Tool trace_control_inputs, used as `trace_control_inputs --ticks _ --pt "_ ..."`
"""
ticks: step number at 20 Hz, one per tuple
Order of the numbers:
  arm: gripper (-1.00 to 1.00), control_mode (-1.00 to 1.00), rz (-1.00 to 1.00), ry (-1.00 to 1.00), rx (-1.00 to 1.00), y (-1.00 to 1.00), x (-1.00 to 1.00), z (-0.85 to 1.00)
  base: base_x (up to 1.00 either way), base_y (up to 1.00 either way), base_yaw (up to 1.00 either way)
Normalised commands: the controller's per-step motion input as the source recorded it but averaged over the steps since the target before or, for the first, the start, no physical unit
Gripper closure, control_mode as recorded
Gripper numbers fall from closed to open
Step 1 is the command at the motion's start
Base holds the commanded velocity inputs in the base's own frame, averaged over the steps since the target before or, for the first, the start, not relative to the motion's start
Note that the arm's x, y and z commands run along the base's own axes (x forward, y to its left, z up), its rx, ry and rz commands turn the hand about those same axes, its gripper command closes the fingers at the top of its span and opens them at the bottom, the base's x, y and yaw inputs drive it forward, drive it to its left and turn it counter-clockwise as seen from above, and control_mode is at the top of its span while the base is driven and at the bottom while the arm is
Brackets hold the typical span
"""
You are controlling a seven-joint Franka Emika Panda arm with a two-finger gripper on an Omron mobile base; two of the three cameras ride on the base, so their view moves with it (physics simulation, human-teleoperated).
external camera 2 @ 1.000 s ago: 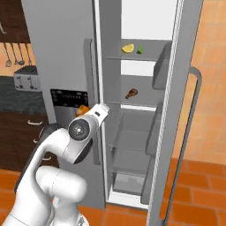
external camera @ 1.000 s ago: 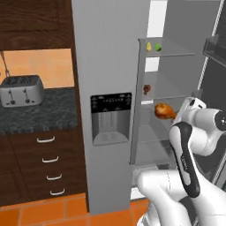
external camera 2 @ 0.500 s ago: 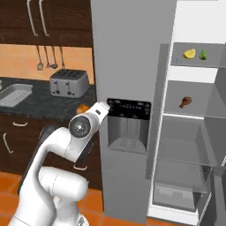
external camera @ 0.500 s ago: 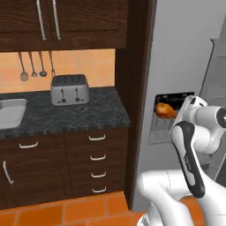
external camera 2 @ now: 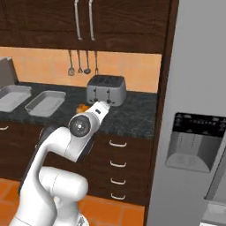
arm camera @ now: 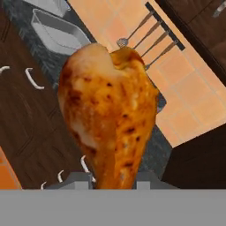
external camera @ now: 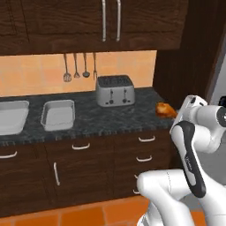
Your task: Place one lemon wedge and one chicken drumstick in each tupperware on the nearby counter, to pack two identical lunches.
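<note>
The end effector [arm camera: 115, 178] is clamped on the orange-golden chicken drumstick [arm camera: 110, 114], which juts beyond it.

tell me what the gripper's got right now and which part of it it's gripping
The gripper is shut on the orange-golden chicken drumstick, gripped at its narrow bone end; the plump end points away.

And the tally — 1 chicken drumstick [arm camera: 108, 114], golden-orange. 2 tupperware trays [external camera: 58, 114] [external camera: 12, 116] side by side on 1 counter [external camera: 110, 117]. 1 toaster [external camera: 115, 90] — and 4 utensils [external camera: 76, 67] hanging above it.
</note>
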Motion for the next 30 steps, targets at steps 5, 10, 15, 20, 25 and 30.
trace_control_inputs --ticks 5,10,15,20,25,30 --pt "1.00 1.00 0.00 0.00 0.00 0.00 0.00 0.00 0.81 1.00 0.00" --pt "1.00 1.00 0.00 0.00 0.00 0.00 0.00 0.00 0.93 1.00 -0.02" --pt "1.00 1.00 0.00 0.00 0.00 0.00 0.00 0.00 0.71 1.00 -0.02" --pt "1.00 -1.00 0.00 0.13 -0.17 0.60 0.16 -0.56 0.08 0.20 0.00" --pt "1.00 -1.00 -0.01 0.25 -0.05 -0.02 0.36 -0.59 0.00 0.00 0.00" --pt "1.00 -1.00 -0.02 0.15 0.05 -0.61 0.24 -0.45 0.00 0.00 0.00"
